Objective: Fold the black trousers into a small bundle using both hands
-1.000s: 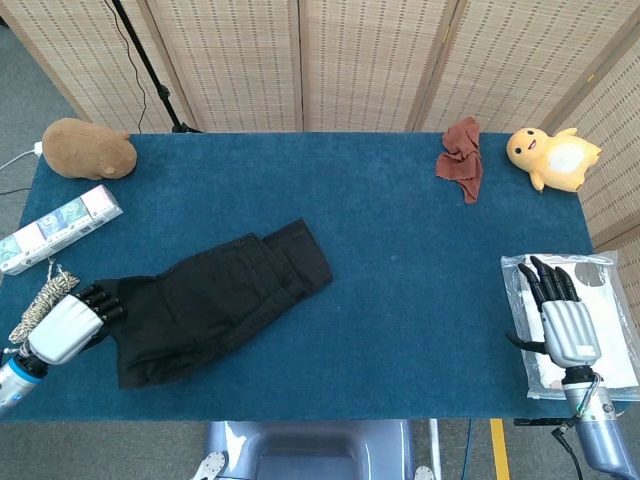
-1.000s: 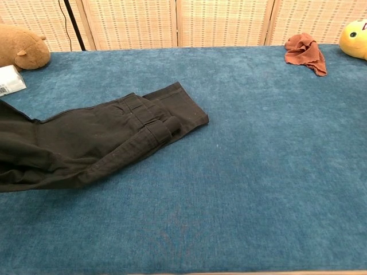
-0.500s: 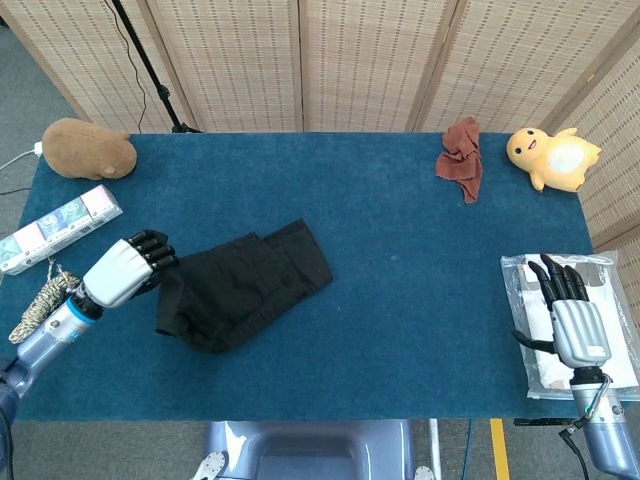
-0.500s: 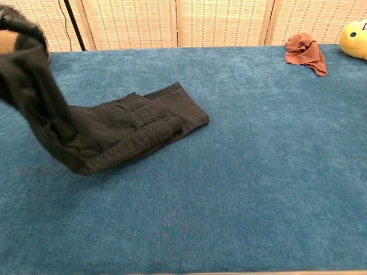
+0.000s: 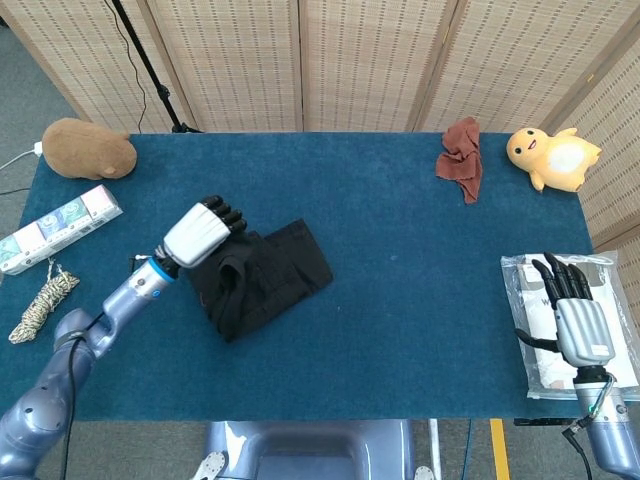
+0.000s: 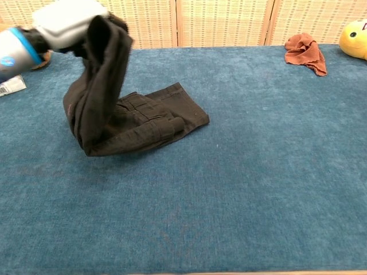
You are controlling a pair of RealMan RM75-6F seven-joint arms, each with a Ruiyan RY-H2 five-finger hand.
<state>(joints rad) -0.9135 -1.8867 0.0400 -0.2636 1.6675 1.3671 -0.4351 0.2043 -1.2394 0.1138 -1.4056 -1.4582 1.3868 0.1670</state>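
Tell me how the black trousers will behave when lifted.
Probably floppy: the black trousers hang limp from the left hand in a draped fold. Likely light enough for one hand. The cloth seems unlikely to slip on the table.

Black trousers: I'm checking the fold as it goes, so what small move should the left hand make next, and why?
Probably carry the lifted leg end a little further toward the waistband end and lower it. The left hand holds that end of the black trousers raised, hanging in a loop, while the rest lies flat on the blue table. The right hand hovers far off over a plastic bag.
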